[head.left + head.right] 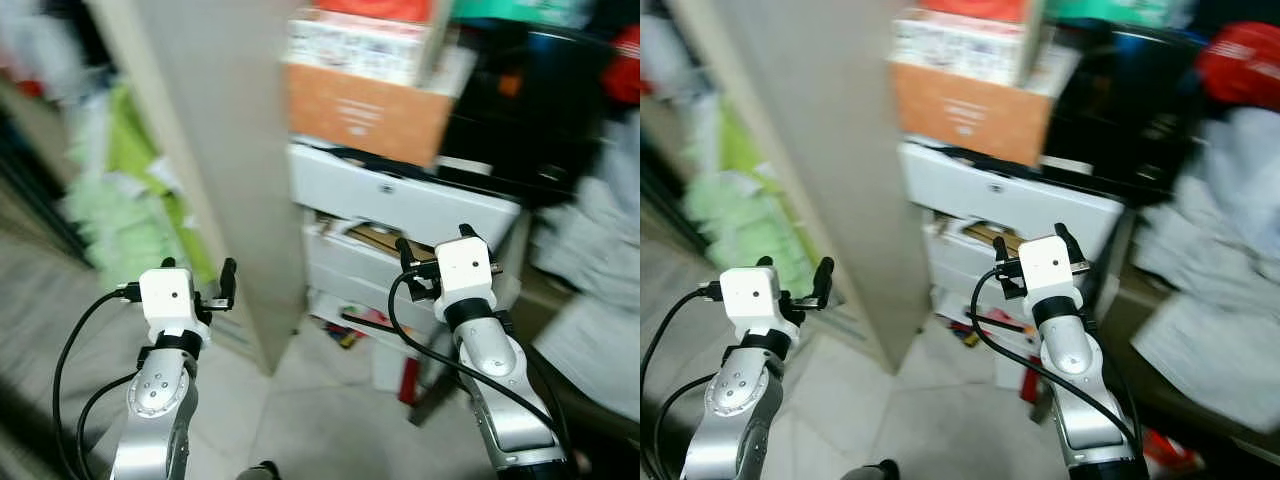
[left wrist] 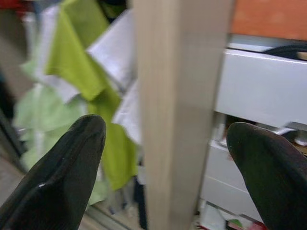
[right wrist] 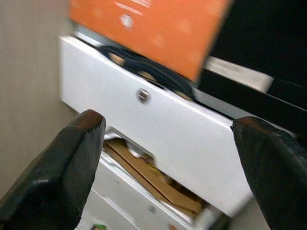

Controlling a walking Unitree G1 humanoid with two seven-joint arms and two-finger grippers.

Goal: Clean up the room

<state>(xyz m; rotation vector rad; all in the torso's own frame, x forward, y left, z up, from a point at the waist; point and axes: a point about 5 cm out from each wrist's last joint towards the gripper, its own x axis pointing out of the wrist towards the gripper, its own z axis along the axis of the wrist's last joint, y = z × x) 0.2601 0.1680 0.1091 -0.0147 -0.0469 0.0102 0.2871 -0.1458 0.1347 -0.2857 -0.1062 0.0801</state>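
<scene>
Both hands are raised and empty: the left hand and right hand each hold their fingers wide apart. The robot seems to be approaching; the cluttered white drawers sit at twelve o'clock, so next comes choosing something to pick up.

The left end effector has black fingers on a white block, with a silver arm below; the right end effector is coloured the same. Straight ahead of the left end effector stands a pale beige panel, plain and faintly grained. Beyond it, on that end effector's outer side, hang lime-green and white cloths. Ahead of the right end effector is a white drawer with a small silver knob; brown cardboard shows beneath it. Above the drawer sits an orange box with white markings.
</scene>
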